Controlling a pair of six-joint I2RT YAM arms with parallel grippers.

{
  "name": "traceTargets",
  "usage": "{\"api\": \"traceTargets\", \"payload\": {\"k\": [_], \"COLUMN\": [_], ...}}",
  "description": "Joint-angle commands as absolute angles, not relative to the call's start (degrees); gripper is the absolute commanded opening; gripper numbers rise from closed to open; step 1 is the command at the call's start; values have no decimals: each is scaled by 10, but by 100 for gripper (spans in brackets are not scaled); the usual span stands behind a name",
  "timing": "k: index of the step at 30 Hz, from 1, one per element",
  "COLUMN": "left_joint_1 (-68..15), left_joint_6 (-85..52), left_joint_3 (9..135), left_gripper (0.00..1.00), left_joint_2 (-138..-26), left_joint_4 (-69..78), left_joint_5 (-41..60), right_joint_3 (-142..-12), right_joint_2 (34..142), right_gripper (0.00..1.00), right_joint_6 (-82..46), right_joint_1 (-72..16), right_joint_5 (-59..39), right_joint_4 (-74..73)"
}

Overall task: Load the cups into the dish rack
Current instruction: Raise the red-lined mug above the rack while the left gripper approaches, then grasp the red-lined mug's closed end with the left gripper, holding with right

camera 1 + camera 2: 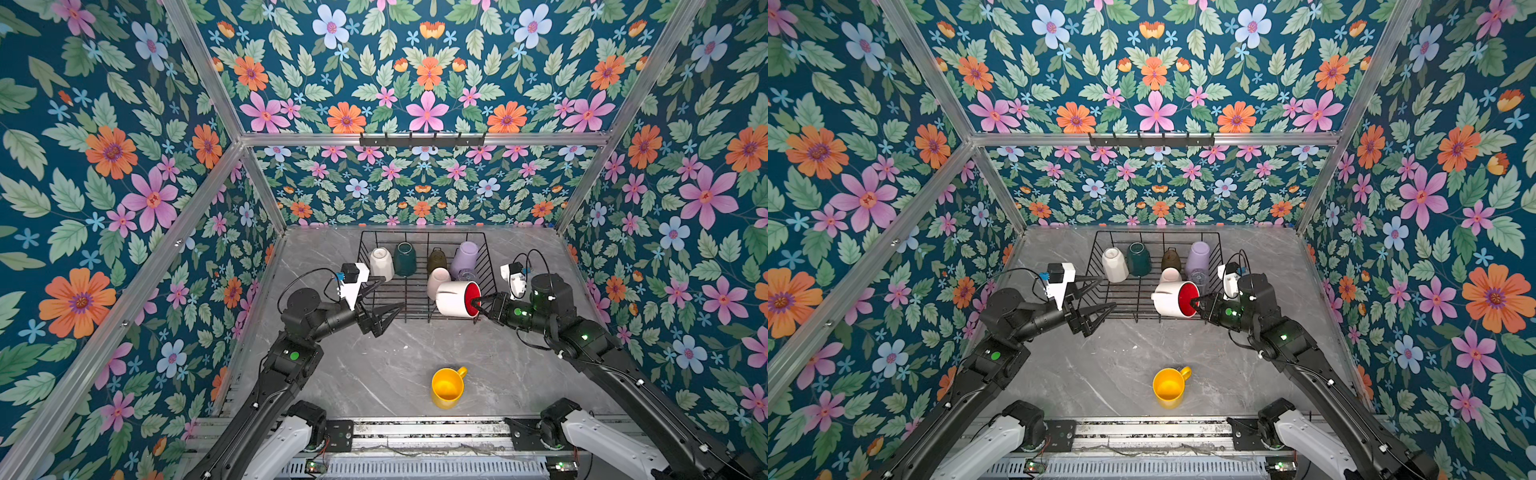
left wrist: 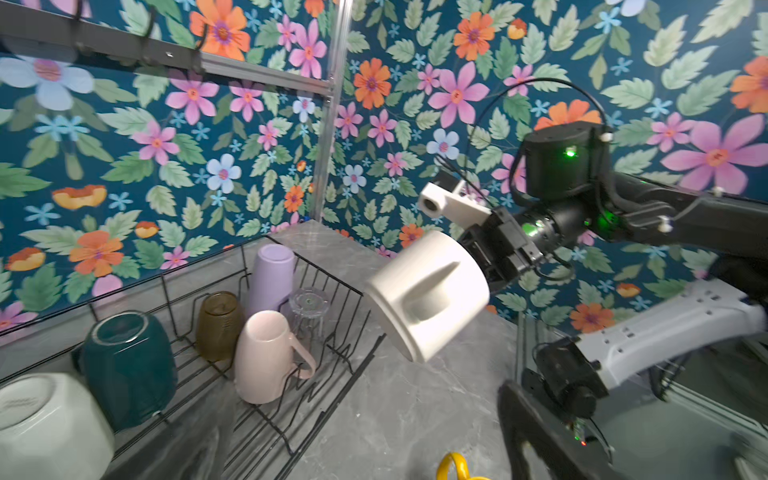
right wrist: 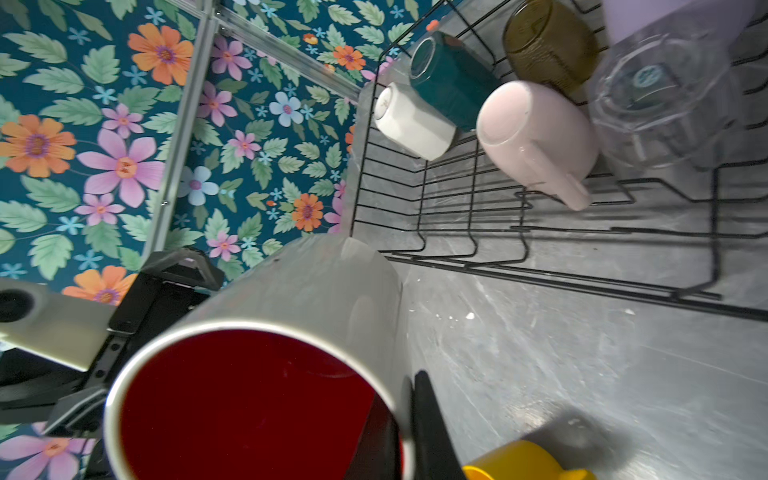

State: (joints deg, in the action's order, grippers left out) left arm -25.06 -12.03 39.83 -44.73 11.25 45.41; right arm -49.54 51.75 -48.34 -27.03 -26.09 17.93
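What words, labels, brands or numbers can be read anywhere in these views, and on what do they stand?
No text can be read in any view.
On the white mug: a faint mark on its upturned base, too blurred to read.
On the clear glass: a small round teal mark at its base, too blurred to read.

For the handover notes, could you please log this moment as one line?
right pincer: shut on red-lined mug rim, mug sideways at dish rack front | left pincer: open, empty | yellow mug: upright on table
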Motion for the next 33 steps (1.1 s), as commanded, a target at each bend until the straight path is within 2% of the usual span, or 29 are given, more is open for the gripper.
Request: {"api": "traceTargets", "payload": {"k": [1, 5, 13, 33], "left_joint_1": [-250, -250, -250, -250], "left_joint_6": [-117, -118, -112, -91], "left_joint_3": [406, 419, 420, 437], "left_gripper": [98, 97, 97, 97], "left_joint_2": [-466, -490, -492, -496], "left_joint_4": [152, 155, 154, 137], "left_joint_5": [535, 571, 570, 571], "right_joint_3": [-497, -497, -492, -533], "right_joint_2": [525, 539, 586, 663], "right_gripper": [0, 0, 0, 0], "right_joint_6": [-521, -546, -607, -604], "right_joint_1": [-268, -268, -268, -353], "right_joint_5": [-341, -375, -448, -465], "right_joint_4": [56, 2, -122, -177]}}
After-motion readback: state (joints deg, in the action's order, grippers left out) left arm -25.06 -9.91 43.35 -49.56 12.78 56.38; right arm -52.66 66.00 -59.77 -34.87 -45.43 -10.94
